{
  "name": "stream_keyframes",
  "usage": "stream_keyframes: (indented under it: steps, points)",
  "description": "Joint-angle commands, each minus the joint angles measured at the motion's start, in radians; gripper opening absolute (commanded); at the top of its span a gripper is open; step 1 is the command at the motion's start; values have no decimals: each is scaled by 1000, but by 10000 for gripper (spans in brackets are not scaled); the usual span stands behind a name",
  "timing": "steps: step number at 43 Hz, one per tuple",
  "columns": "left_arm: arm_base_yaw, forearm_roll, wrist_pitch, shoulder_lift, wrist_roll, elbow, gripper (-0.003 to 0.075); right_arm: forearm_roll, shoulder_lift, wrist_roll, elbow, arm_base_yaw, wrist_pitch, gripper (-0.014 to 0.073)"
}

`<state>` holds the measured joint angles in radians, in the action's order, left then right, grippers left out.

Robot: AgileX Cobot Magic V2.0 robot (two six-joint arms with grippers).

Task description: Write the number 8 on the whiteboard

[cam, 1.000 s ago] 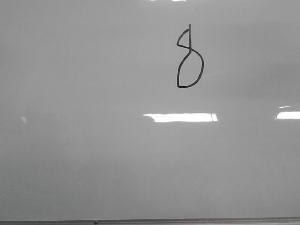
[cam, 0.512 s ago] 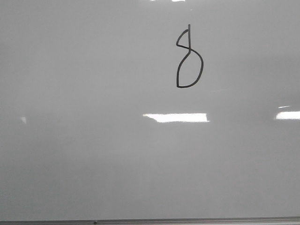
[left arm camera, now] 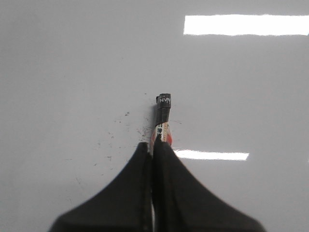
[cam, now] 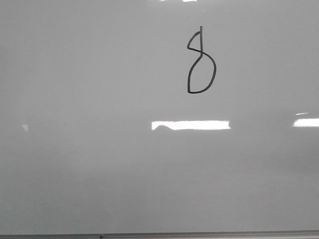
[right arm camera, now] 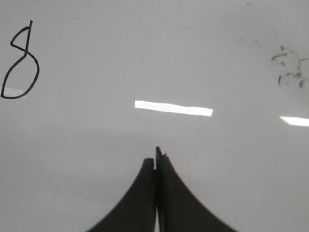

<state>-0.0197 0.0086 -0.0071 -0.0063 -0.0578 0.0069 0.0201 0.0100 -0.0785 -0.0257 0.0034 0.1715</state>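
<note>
A thin black number 8 (cam: pixel 201 62) is drawn on the upper middle of the glossy grey-white whiteboard (cam: pixel 99 164); the right wrist view shows the number 8 (right arm camera: pixel 20 63) too, well off to one side of that gripper. My left gripper (left arm camera: pixel 155 145) is shut on a marker (left arm camera: pixel 162 118) with a black end and an orange-white label, sticking out past the fingertips over the whiteboard (left arm camera: pixel 72 72). The right gripper (right arm camera: pixel 155 161) is shut with nothing between its fingers, above the bare whiteboard (right arm camera: pixel 145 58). Neither gripper shows in the front view.
The board's thin metal edge (cam: pixel 159 234) runs along the near side. Bright rectangular light reflections (cam: pixel 191 125) lie on the surface. Faint ink specks (left arm camera: pixel 113 140) lie beside the marker, and smudged marks (right arm camera: pixel 289 67) lie off to one side in the right wrist view.
The number 8 has not changed. Only the bright reflection below it shifts and changes width slightly.
</note>
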Motion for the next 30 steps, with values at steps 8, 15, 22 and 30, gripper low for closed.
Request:
stream_keyframes:
  steps: [8,15,22,30]
  points:
    - [-2,-9,-85,-14,1,13,-21,6,19,-5,47,-22,-177,-69]
    - [-2,-9,-85,-14,1,13,-21,6,19,-5,46,-22,-177,-69]
    - [-2,-9,-85,-14,1,13,-21,6,19,20,51,-22,-217,-69]
    - [-2,-9,-85,-14,1,13,-21,6,19,65,51,-22,-247,-69]
